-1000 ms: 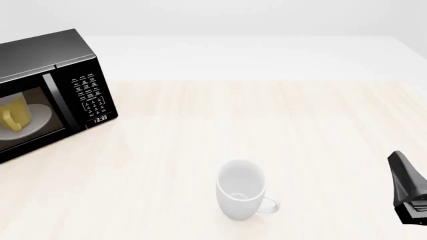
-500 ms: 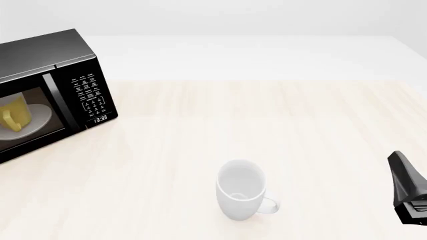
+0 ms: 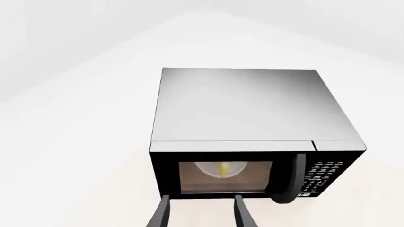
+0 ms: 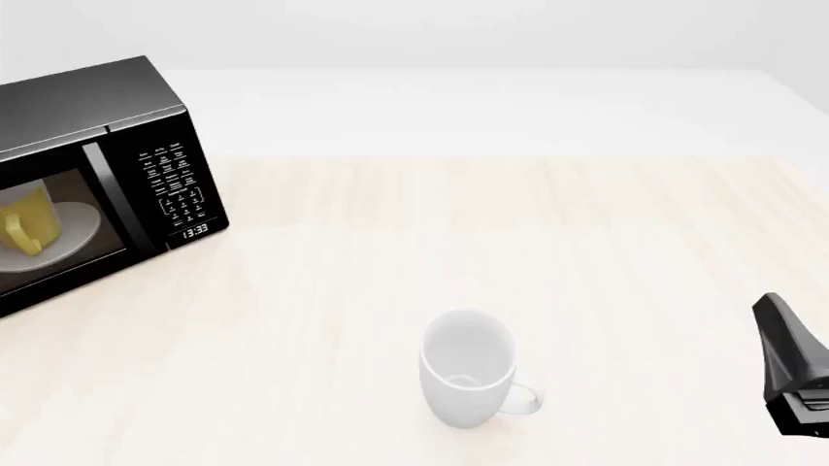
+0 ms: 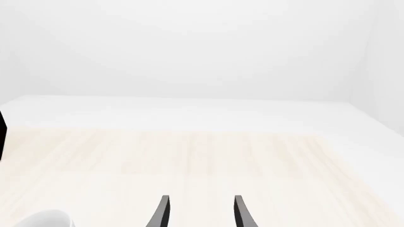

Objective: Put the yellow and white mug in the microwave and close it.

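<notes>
Nothing differs from 0.5 s or 1 s ago in my front view: microwave [image 4: 97, 180], mugs and right arm all sit exactly where they were. The microwave is at the table's [image 4: 545, 243] far-left corner w/ its door shut, clock reading 13:33 beside the keypad [image 4: 173, 184]. Thru the door glass I see the yellow and white mug [image 4: 29, 223] upright on the turntable plate [image 4: 81, 225], handle toward the front. From my left wrist cam the microwave fills the centre, seen from above and in front; the mug shows only as a pale disc w/ a yellow streak behind the window [image 3: 222, 169], and the door handle [image 3: 292, 179] runs down beside the keypad. Left gripper [image 3: 200, 213] hangs in front of the door, fingers apart, holding nothing and not touching the microwave. Right gripper [image 5: 199, 212] is likewise spread and empty, pointing over bare tabletop; the white mug [image 4: 469, 369] stands upright near the front-centre of the table, handle to the right, well apart from the microwave. In the front view only a black piece of the right arm [image 4: 793, 374] shows at the right edge.
</notes>
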Robot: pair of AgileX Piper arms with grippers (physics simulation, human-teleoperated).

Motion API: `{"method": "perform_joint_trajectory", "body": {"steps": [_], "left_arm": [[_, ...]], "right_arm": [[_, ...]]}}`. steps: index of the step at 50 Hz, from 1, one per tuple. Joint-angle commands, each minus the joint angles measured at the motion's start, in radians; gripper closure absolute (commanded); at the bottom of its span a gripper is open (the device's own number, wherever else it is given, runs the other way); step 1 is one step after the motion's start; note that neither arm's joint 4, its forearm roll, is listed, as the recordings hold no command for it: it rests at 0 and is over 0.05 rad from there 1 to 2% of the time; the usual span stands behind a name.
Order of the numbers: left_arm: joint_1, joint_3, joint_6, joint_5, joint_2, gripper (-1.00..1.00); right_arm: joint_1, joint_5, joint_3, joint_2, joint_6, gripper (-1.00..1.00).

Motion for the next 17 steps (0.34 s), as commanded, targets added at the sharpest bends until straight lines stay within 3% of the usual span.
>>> {"method": "perform_joint_trajectory", "body": {"steps": [1, 17], "left_arm": [[-0.014, -0.002, -0.010, 0.101, -0.124, -1.00], [-0.020, -0.067, -0.050, 0.237, -0.245, -1.00]], "right_arm": [[-0.008, 0.000, 0.001, -0.001, 0.003, -1.00], [-0.008, 0.000, 0.001, -0.001, 0.003, -1.00]]}}
